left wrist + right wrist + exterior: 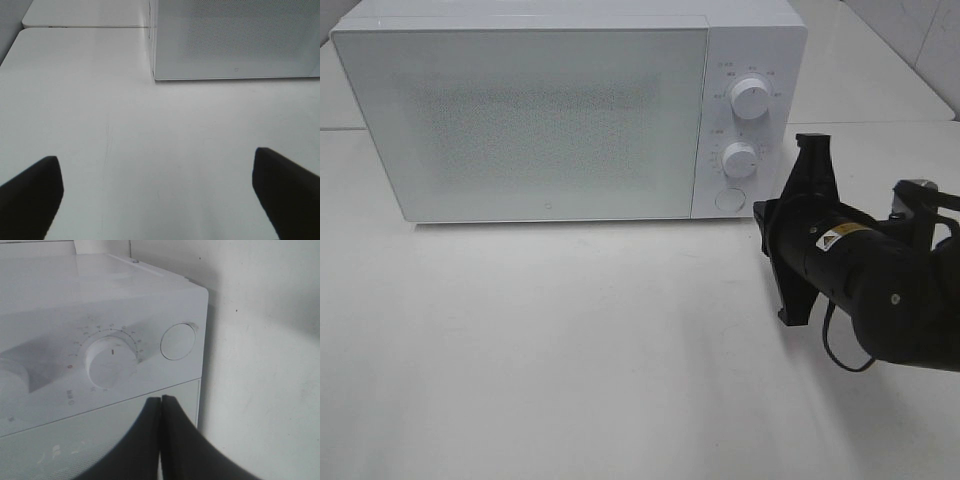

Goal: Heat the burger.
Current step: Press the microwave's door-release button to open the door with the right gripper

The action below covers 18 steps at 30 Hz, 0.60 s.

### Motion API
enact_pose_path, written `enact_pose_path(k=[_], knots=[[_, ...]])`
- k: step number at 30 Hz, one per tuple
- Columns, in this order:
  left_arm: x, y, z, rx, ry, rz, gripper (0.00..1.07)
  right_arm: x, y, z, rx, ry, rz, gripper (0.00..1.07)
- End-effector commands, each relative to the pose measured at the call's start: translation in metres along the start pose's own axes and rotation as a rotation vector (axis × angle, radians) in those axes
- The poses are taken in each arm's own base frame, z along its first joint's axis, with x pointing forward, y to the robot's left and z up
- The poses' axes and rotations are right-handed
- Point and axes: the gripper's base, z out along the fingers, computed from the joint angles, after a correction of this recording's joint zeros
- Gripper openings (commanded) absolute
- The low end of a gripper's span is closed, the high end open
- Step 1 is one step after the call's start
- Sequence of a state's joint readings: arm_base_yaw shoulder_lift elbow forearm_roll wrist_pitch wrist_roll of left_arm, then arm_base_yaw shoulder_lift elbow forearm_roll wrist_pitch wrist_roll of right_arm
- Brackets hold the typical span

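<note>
The right gripper is closed with its two black fingers pressed flat against each other and nothing between them. It points at the front of a white microwave, at the control end. In the overhead view it sits just off the front right corner of the oven, near the panel. Directly ahead of it are the lower knob and, beside that, the round button, the button being the nearer of the two. The upper knob lies further up the panel from the fingertips. The microwave's door is closed across the oven's whole front and stands between both grippers and the inside. Its speckled pane is too cloudy to see through.

The left gripper has its jaws spread wide and holds nothing. Bare white table lies under and ahead of it, and the microwave's lower front edge is well beyond its fingertips.

The burger shows in none of the views; whether it sits behind the closed door cannot be told. A black cable loops under the right arm.
</note>
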State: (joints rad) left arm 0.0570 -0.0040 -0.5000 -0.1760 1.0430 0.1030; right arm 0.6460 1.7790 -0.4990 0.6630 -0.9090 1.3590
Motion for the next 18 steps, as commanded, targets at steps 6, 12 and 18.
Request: enact_pose_path(k=[6, 12, 18], knots=[[0.002, -0.001, -0.002, 0.011, -0.026, -0.001, 0.97, 0.009, -0.006, 0.028, 0.018, 0.015, 0.026, 0.0], [0.002, -0.001, -0.002, 0.011, -0.026, -0.001, 0.97, 0.017, -0.005, 0.044, 0.013, 0.015, 0.033, 0.0], [0.002, -0.001, -0.002, 0.011, -0.026, -0.001, 0.97, 0.02, -0.009, 0.058, 0.043, 0.013, 0.032, 0.0]])
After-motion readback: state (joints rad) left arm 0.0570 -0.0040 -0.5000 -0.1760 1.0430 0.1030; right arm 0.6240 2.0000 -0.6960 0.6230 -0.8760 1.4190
